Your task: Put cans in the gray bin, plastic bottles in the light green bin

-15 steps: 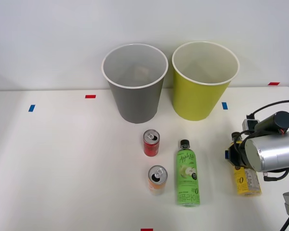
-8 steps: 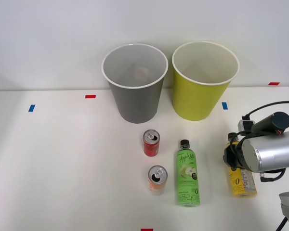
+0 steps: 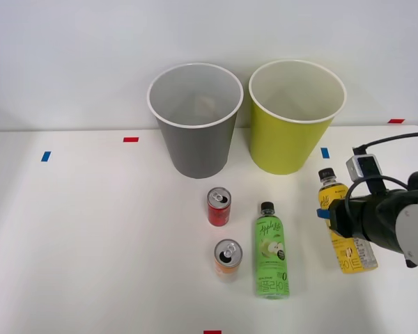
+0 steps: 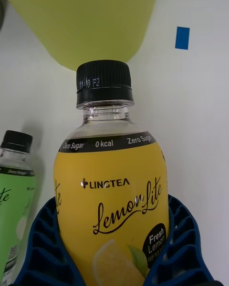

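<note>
Front view: right gripper (image 3: 338, 219) is clenching the yellow-label bottle (image 3: 345, 229) near the light green bin (image 3: 295, 118), already lifting it.
Right wrist view: ribbed fingers (image 4: 183, 248) are cradling the Lemon Lite bottle (image 4: 112, 195) before that bin (image 4: 81, 19).

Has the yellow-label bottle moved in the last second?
Yes. The yellow-label bottle, between the right gripper's fingers, has its cap lifted farther toward the light green bin.

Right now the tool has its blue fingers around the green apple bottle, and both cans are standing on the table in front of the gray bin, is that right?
Not quite. The right tool is closed around the yellow lemon bottle, as the right wrist view shows. The green apple bottle lies untouched on the table. The rest holds: the red can and orange can stand in front of the gray bin.
</note>
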`<state>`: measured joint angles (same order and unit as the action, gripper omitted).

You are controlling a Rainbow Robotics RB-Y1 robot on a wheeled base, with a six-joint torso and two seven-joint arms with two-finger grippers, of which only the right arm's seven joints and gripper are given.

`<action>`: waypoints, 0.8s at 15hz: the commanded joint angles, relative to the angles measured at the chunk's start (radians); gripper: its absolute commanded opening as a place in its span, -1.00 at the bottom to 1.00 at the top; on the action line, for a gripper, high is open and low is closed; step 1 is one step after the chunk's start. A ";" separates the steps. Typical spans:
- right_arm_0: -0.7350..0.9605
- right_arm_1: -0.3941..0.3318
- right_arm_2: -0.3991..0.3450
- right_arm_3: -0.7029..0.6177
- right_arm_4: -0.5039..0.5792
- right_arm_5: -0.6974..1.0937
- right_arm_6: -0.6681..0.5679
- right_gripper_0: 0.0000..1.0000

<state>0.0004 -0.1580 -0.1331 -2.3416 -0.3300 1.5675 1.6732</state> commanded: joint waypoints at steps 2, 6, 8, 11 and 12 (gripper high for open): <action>0.064 0.020 -0.141 -0.145 -0.267 -0.001 0.109 -1.00; 0.076 0.048 -0.260 -0.209 -0.491 -0.047 0.123 -1.00; 0.076 0.052 -0.298 -0.209 -0.600 -0.124 0.135 -1.00; 0.079 0.052 -0.304 -0.209 -0.733 -0.314 0.143 -1.00; 0.079 0.052 -0.306 -0.211 -0.778 -0.363 0.145 -1.00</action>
<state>0.0793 -0.1063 -0.4344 -2.5511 -1.0550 1.2602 1.8141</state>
